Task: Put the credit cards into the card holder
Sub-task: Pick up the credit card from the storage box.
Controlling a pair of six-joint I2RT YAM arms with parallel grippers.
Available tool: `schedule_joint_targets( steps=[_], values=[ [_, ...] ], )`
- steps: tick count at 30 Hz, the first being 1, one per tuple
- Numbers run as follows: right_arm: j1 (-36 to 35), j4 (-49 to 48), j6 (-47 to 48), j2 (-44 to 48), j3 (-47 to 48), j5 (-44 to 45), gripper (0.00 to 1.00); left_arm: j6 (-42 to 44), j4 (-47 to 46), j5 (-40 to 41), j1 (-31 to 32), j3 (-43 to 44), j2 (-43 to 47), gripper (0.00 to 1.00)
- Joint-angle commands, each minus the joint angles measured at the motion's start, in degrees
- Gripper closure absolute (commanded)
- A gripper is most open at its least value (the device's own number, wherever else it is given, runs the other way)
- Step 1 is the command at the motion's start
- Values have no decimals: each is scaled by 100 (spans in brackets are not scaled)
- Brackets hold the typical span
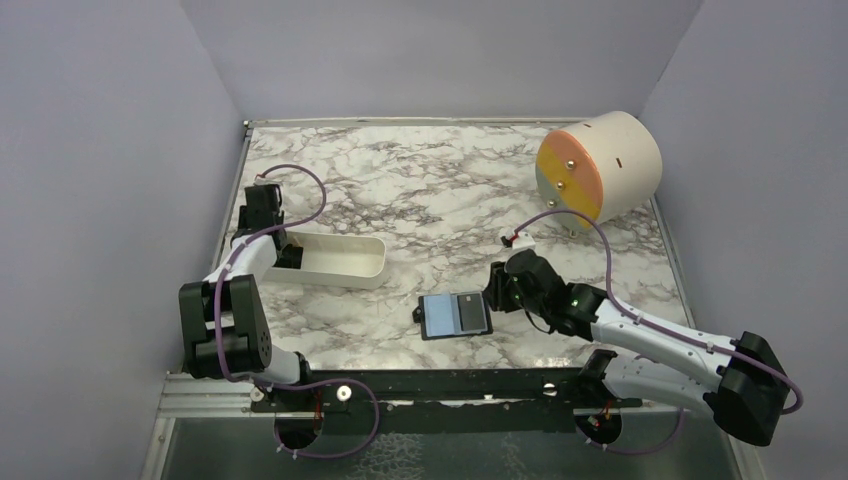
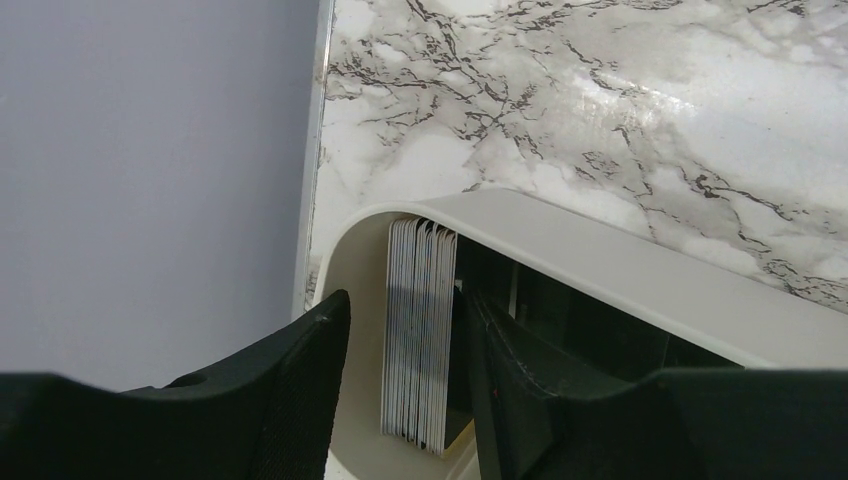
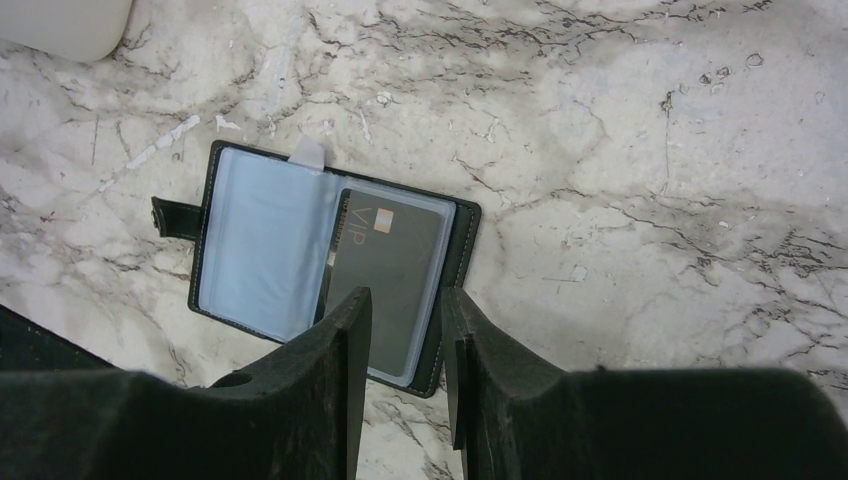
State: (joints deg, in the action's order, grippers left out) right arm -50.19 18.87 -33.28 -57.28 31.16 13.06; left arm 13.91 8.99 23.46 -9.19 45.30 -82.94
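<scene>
Two spots to watch. Over in the white tray [image 2: 620, 265], the left gripper [image 2: 402, 315] has its jaws apart either side of a stack of credit cards [image 2: 420, 320] standing on edge at the tray's end. The right gripper [image 3: 405, 305] hovers, fingers slightly parted and empty, over the open card holder [image 3: 255, 240], with one dark VIP card [image 3: 392, 265] lying on its right half.

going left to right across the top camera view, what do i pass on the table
white tray → open card holder → right gripper → round drum
</scene>
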Motion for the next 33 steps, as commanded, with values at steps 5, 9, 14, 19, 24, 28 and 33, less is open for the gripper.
schedule_joint_targets(
  steps=[5, 9, 14, 19, 24, 28, 33],
  values=[
    [-34, -160, 97, 96, -75, 152, 67, 7, -59, 71, -141, 97, -126, 52],
    [-33, -154, 111, 98, -67, 143, 67, 38, -91, 79, -148, 83, -110, 56],
    [-34, -171, 110, 116, -72, 144, 67, 35, 59, 94, -153, 254, -234, 61],
    [-34, -214, 111, 65, -91, 129, 67, 43, 131, 93, -149, 295, -221, 67],
    [-32, -248, 126, 46, -110, 115, 67, 43, 130, 97, -150, 304, -152, 72],
    [-34, -251, 120, 98, -117, 135, 67, 49, 172, 110, -152, 330, -174, 76],
    [-34, -248, 112, 113, -129, 127, 67, 31, 201, 67, -146, 371, -169, 79]
  ],
)
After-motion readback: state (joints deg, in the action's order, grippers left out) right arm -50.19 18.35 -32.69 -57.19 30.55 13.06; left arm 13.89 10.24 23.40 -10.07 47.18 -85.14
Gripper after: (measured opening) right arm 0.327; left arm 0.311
